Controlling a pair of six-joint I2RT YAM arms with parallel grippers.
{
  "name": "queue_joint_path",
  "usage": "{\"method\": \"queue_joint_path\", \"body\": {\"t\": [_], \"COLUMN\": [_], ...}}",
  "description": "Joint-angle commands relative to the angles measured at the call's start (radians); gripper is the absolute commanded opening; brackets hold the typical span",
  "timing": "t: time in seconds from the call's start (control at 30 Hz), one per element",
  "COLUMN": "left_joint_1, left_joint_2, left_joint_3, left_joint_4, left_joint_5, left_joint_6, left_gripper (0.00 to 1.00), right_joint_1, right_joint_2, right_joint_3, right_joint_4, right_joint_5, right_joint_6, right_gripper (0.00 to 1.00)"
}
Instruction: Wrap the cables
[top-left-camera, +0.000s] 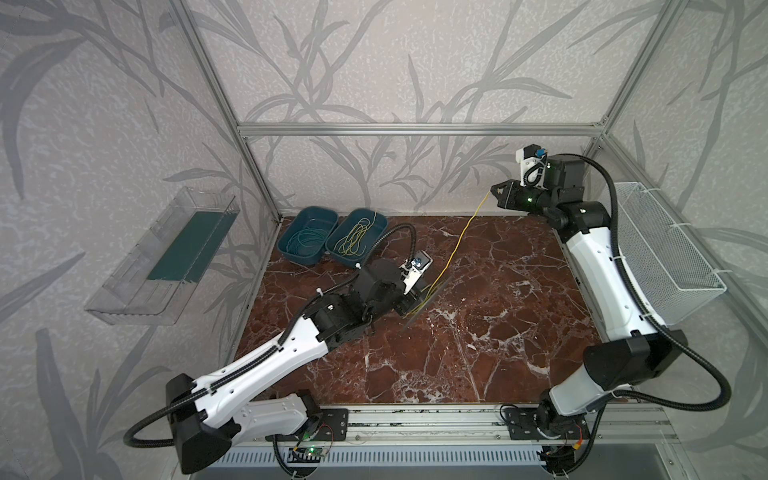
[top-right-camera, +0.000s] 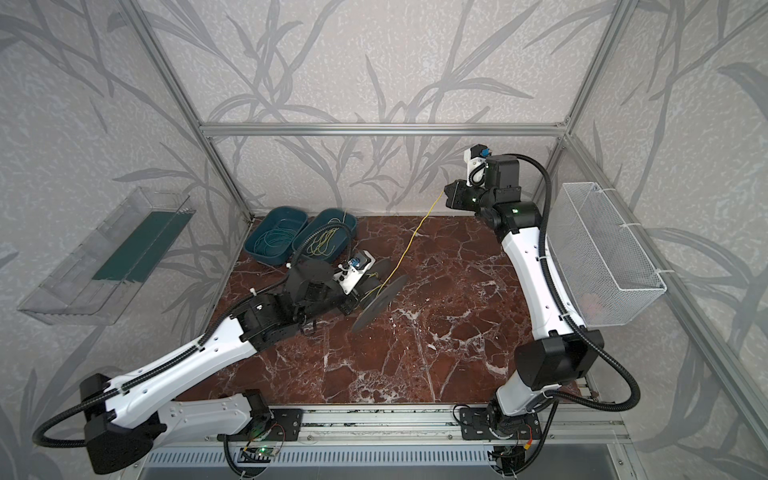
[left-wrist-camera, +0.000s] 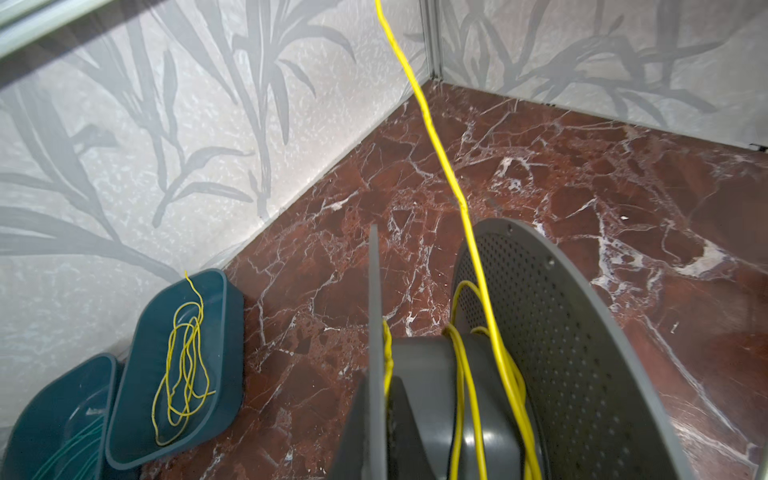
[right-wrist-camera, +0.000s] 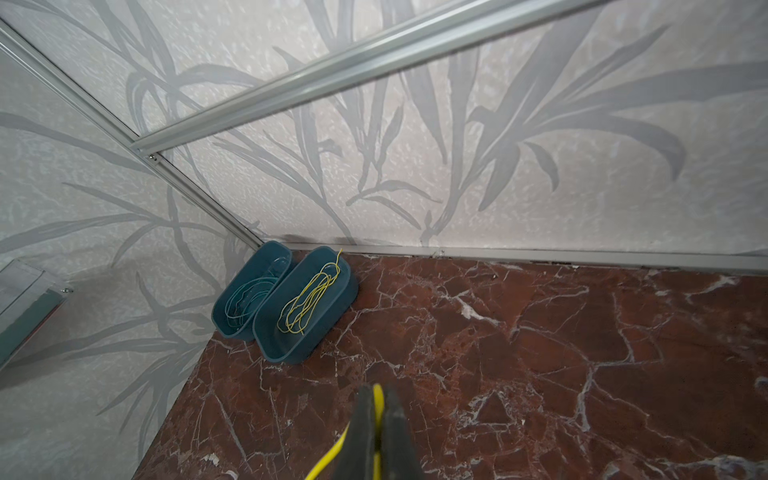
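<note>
Your right gripper (top-left-camera: 495, 192) sits high at one o'clock of the marble table (top-left-camera: 478, 353), pinched tight on the yellow cable (top-left-camera: 457, 241), which stretches down to the grey spool (top-right-camera: 380, 301) just nine o'clock of centre. Your left gripper (top-left-camera: 410, 302) is clamped on that spool, loose turns round its hub, and a second yellow cable (top-left-camera: 355, 241) lies bundled in the teal bin (top-left-camera: 347, 261) at eleven o'clock.

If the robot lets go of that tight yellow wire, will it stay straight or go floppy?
Probably floppy. The yellow cable looks straight only because the right gripper pulls it tight from the spool. The spare cable in its bin lies in loose squiggles. Being so thin, it's probably light too.
</note>
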Motion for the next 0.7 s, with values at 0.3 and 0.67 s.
{"method": "queue_joint_path", "body": {"t": [0.3,0.67], "left_joint_1": [0.011,0.275], "left_joint_2": [-0.182,0.041], "left_joint_3": [0.173,0.437], "left_joint_4": [-0.223,0.072], "left_joint_5": [0.188,0.347], "left_joint_6": [0.031,-0.240], "left_gripper": [0.00,0.00], "right_joint_1": [-0.036,0.114], "right_joint_2": [0.105,0.022], "right_joint_3": [-0.276,-0.609], "right_joint_4": [0.274,0.417], "right_joint_5": [0.104,0.192], "right_joint_6": [-0.013,0.020], "right_gripper": [0.00,0.00]}}
